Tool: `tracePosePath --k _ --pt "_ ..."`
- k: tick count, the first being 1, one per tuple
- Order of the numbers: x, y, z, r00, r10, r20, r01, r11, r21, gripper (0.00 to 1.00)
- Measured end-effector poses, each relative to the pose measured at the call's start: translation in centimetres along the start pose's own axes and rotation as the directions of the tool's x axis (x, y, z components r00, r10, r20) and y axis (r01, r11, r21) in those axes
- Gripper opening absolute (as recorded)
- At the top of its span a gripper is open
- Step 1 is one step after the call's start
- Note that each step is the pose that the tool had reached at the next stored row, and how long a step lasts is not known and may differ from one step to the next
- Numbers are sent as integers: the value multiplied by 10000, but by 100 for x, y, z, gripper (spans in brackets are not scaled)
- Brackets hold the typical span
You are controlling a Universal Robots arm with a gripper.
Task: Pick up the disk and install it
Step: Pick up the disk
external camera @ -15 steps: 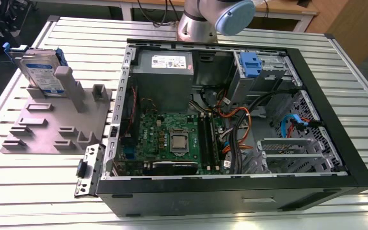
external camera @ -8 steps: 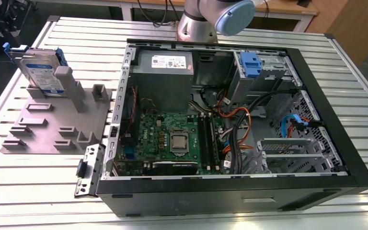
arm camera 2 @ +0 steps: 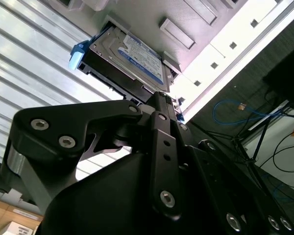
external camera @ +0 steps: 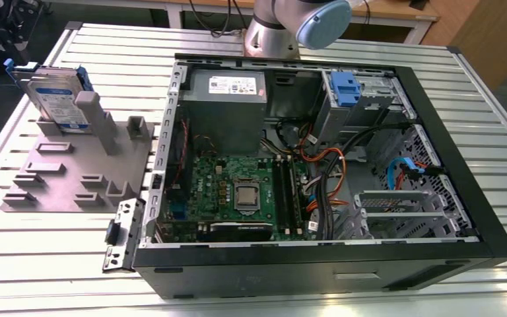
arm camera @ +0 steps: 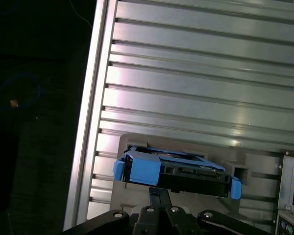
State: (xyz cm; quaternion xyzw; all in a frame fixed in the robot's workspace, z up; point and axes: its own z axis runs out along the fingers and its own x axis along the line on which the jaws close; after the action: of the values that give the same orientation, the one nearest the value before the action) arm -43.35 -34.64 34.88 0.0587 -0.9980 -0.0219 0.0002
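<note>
The disk [external camera: 58, 94] is a silver drive with a white-and-blue label and blue rails. It stands on edge in a grey fixture [external camera: 77, 173] on the exterior view's left, beside the open computer case [external camera: 324, 165]. In both wrist views the disk [arm camera 2: 130, 56] [arm camera: 175, 170] lies beyond the black links of my gripper [arm camera: 158, 198]. The exterior view shows nothing holding or touching the disk, so the gripper is apart from it. The arm's base and a grey-blue joint [external camera: 322, 20] appear there, behind the case, and my gripper's black links in the top-left corner.
Inside the case are a motherboard [external camera: 236, 188], a grey power supply box [external camera: 222, 92], loose cables [external camera: 324, 165] and a metal drive cage with a blue latch [external camera: 345, 89]. All of this rests on a ribbed metal table [external camera: 51, 264]; its edge [arm camera: 85, 147] runs close to the left of the fixture.
</note>
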Motion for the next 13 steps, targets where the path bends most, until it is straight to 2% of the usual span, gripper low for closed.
tracePosePath --k 13 --pt "0 0 0 9999 -163 -7 163 9999 0 11"
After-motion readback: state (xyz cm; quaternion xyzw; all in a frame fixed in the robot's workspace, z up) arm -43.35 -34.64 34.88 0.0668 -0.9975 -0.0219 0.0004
